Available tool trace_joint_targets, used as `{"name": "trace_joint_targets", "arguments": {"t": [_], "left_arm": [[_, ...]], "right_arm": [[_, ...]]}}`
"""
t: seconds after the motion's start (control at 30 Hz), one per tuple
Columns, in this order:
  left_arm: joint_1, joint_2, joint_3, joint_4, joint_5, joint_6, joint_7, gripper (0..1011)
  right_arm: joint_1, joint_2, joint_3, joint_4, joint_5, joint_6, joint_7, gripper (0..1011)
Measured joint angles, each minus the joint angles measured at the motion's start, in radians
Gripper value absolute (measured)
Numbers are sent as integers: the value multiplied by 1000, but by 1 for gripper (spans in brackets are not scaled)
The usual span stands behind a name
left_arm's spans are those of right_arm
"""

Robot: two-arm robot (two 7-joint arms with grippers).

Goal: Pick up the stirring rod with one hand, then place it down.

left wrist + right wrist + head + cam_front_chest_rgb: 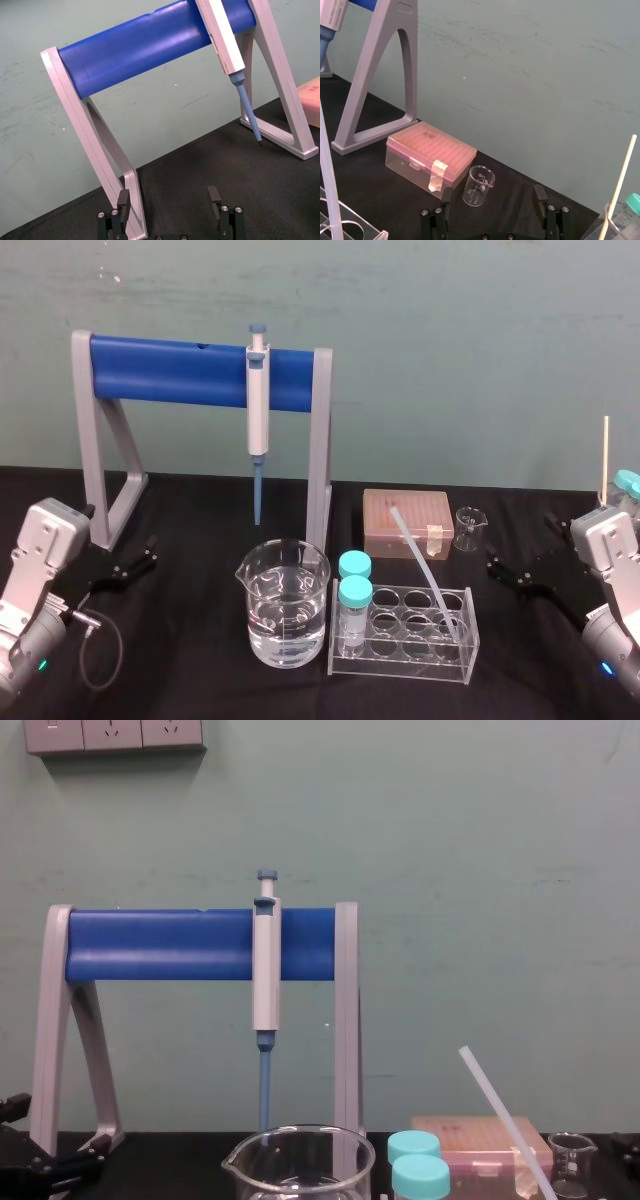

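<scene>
Pipette (258,405) hangs from stand (180,370) at table rear. Beaker (283,608) stands before the stand's right leg. Rack (410,635) sits just right of beaker, with two tubes (354,608) in its left end and rod (425,570) leaning in its right end. Box (407,523) lies behind rack, small beaker (467,529) just right of box.

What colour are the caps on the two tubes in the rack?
Teal; the caps show best in the head view.

The translucent white stirring rod (425,570) leans tilted in the clear tube rack (400,658), lower end inside.
</scene>
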Motion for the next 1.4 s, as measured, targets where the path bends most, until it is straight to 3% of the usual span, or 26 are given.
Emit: {"name": "trace_joint_targets", "arguments": {"t": [0.97,1.17,1.4], "left_arm": [[0,0,0,0,0,0,0,1000],[0,0,0,0,0,0,0,1001],[0,0,0,0,0,0,0,1000]], "right_arm": [[-1,-1,2,-1,-3,-1,1,1003],[-20,-4,17,-30,-65,-55,-32,1003],[-47,-2,24,-82,-149,-169,-60,1003]]}}
